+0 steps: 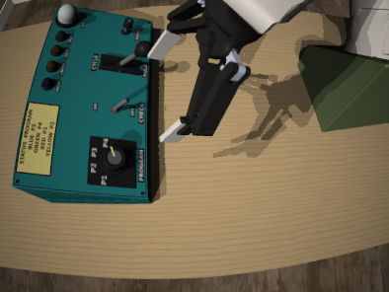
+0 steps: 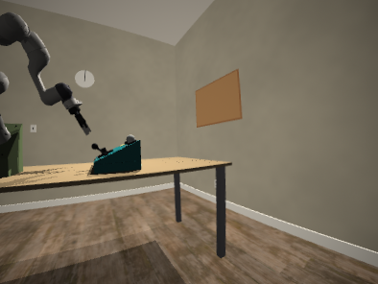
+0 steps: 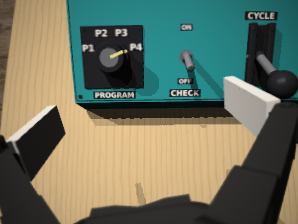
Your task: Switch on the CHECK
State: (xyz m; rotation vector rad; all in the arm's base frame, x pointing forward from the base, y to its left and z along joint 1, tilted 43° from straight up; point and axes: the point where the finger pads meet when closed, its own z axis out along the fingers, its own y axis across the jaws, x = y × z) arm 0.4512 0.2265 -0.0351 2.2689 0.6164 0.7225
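On the wooden table, a teal console sits at left. Its small CHECK switch, mid-panel, leans toward OFF, between the dial and the ball-topped lever. Just right of the console, the gripper hovers wide open, empty.

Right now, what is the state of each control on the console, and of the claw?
CHECK toggle: leaning toward OFF.
PROGRAM knob: pointer at P4.
CYCLE lever: at the near end of its slot, toward the claw.
Four lamps: all dark.
Claw: open, empty, short of the console.
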